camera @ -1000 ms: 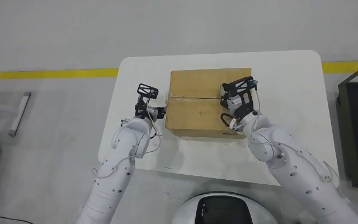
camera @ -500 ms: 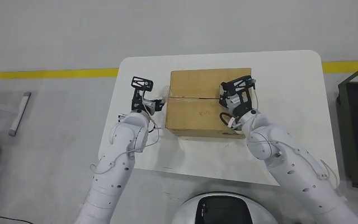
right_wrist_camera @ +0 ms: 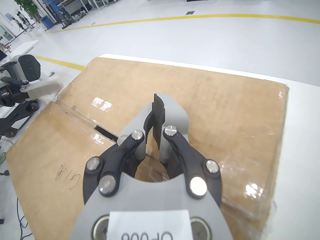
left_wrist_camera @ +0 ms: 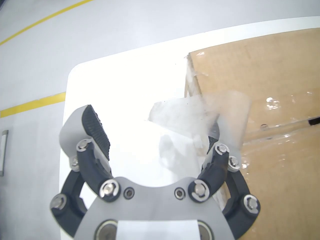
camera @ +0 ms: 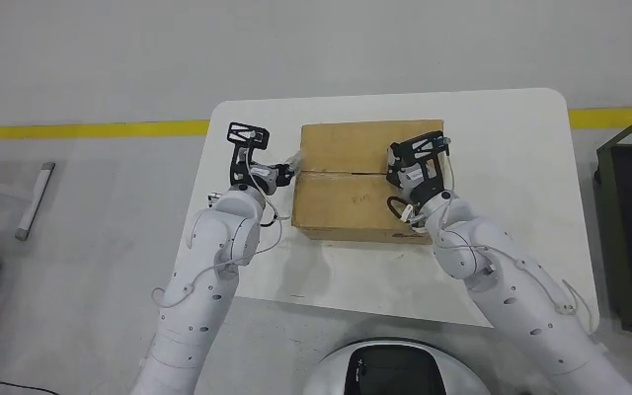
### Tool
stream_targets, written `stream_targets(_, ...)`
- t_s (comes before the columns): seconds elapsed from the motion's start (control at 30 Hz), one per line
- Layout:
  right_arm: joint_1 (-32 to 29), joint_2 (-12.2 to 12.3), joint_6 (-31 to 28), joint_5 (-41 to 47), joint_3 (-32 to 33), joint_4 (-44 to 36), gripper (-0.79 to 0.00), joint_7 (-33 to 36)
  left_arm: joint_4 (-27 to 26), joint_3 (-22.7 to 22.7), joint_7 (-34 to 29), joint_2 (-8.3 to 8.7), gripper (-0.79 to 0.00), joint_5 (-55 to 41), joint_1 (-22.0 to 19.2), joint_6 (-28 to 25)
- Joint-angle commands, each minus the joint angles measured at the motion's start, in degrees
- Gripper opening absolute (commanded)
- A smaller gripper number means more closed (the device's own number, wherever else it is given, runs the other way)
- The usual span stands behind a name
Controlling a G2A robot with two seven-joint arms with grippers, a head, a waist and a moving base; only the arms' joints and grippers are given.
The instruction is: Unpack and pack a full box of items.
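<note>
A closed brown cardboard box [camera: 346,193] sits mid-table, its top seam [right_wrist_camera: 105,131] covered with clear tape. My left gripper [camera: 249,135] hovers off the box's left end, open [left_wrist_camera: 155,131]. A loose strip of clear tape [left_wrist_camera: 200,116] clings to one of its fingers [left_wrist_camera: 215,139] and runs back to the box corner [camera: 288,163]. My right gripper [camera: 420,148] is over the box top close to the seam, its pads pressed together [right_wrist_camera: 156,111] with nothing between them.
The white table [camera: 494,128] has bare surface to the right of the box and in front of it. A yellow floor line [camera: 99,128] runs behind. A dark bin [camera: 617,217] stands off the table's right edge.
My left gripper has risen beside the box's left end, pulling the tape strip out with it. The right gripper has barely shifted.
</note>
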Motion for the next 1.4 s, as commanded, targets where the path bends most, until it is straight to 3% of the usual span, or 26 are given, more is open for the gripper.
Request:
stream_targets(0.0,0.01,-0.12,0.1,-0.06,0.12,-0.03,-0.785,-0.04,-0.63,0.42,-0.03,-0.18,0.0,-0.12,-0.06,-0.34)
stream_targets(0.53,-2.75,0.12,1.23,-2.72,6.58,-5.5,-0.785,0.58,-1.89,4.73,1.03,-1.78,0.0,2.13,-0.83,-2.36)
stream_targets(1.37,-18.16,2.26,-3.39,-2.61,26.6,-17.71,-0.785,3.47,-1.66,14.19,0.54,-6.29,0.0,4.77,-4.2,1.96)
